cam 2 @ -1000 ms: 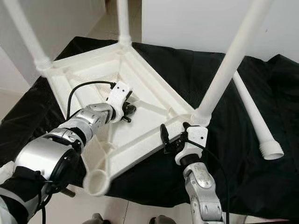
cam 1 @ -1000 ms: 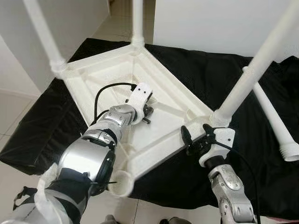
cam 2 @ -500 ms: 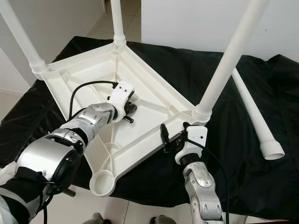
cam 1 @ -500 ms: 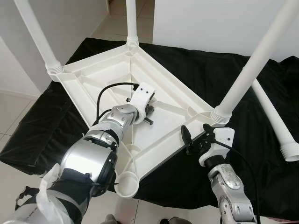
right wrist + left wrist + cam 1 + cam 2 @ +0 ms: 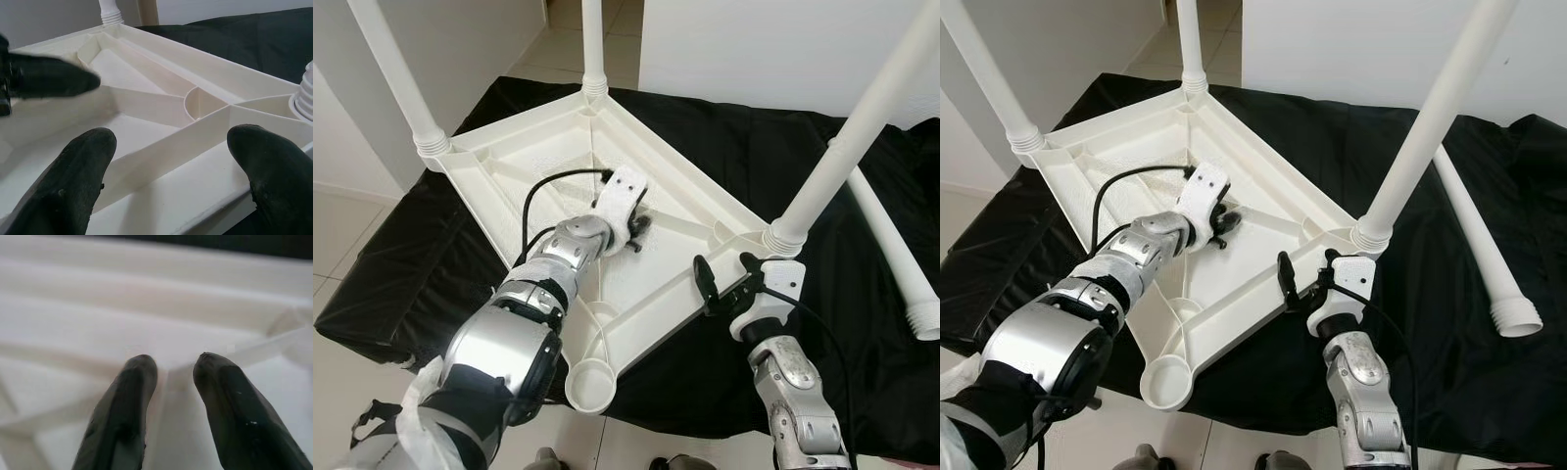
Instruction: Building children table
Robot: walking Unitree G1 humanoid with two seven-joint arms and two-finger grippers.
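The white table top (image 5: 548, 162) lies upside down on a black cloth (image 5: 724, 147), three legs standing in its corner sockets. My left gripper (image 5: 173, 369) reaches into its middle, fingers slightly parted astride a rib. My right gripper (image 5: 724, 281) sits at the near edge beside a fitted leg (image 5: 847, 132), fingers spread wide. A loose leg (image 5: 891, 250) lies to my right.

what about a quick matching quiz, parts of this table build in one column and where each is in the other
Things:
1. left claw
2. right claw
3. loose leg
4. empty corner socket

Places:
A. lying on the black cloth
B. nearest the robot, no leg in it
C. at the tabletop edge near a fitted leg
D. over the ribs mid-tabletop

Pairs: 1-D, 2-C, 3-A, 4-B
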